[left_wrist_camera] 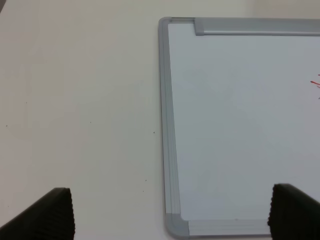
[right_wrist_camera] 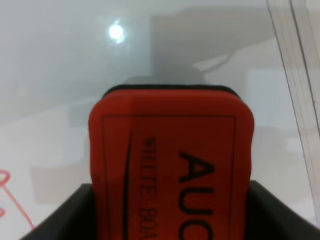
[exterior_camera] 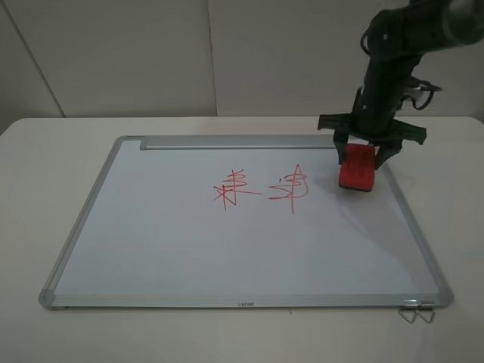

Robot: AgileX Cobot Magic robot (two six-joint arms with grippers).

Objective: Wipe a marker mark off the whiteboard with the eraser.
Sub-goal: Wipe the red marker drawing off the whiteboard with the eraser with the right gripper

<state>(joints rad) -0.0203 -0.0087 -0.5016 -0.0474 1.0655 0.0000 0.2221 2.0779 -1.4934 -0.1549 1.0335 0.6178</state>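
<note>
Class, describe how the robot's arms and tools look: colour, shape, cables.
The right arm is black and tubular, with thin cables at the wrist. The right tool has a wide black crossbar and two fingers. The left tool has black ribbed fingers.

Eraser (exterior_camera: 357, 168) over whiteboard (exterior_camera: 189, 242), right of marker mark (exterior_camera: 233, 190)

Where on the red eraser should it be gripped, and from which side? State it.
Grip the eraser across its two long red sides, coming down from above. The lettered top faces up and the dark felt base faces the whiteboard, so the narrow width fits between the jaws. The right gripper holds it this way now, shut on those sides.
</note>
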